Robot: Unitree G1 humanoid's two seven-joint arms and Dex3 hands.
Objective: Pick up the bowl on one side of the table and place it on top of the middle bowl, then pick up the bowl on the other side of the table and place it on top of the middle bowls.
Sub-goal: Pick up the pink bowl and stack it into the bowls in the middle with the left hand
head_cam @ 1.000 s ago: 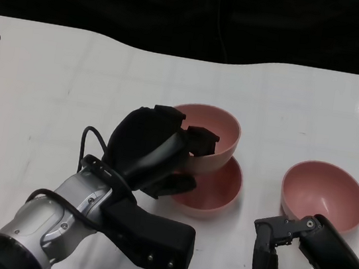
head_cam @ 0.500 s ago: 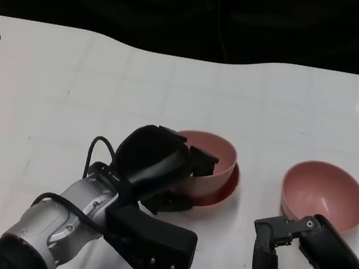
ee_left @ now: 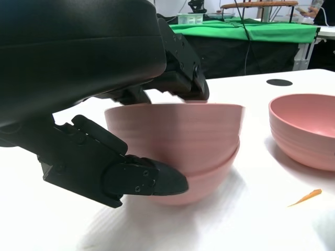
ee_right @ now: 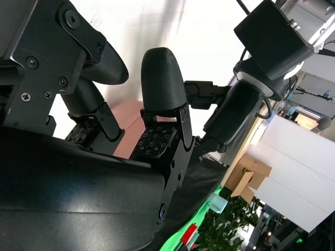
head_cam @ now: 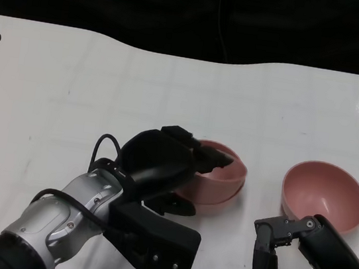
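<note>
Three pink bowls; left hand (head_cam: pixel 162 162) grips top bowl (head_cam: pixel 222 174); right hand (head_cam: pixel 289 257) open, empty.

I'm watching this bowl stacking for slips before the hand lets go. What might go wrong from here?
1. The left hand grips the upper bowl by its rim, with fingers inside and outside it. Pulling away carelessly might drag that bowl off the middle bowl.
2. In the left wrist view the upper bowl seems to sit slightly askew in the lower one; it may settle unevenly when released.
3. The right hand waits open close to the right bowl; a careless reach could push it instead.
</note>
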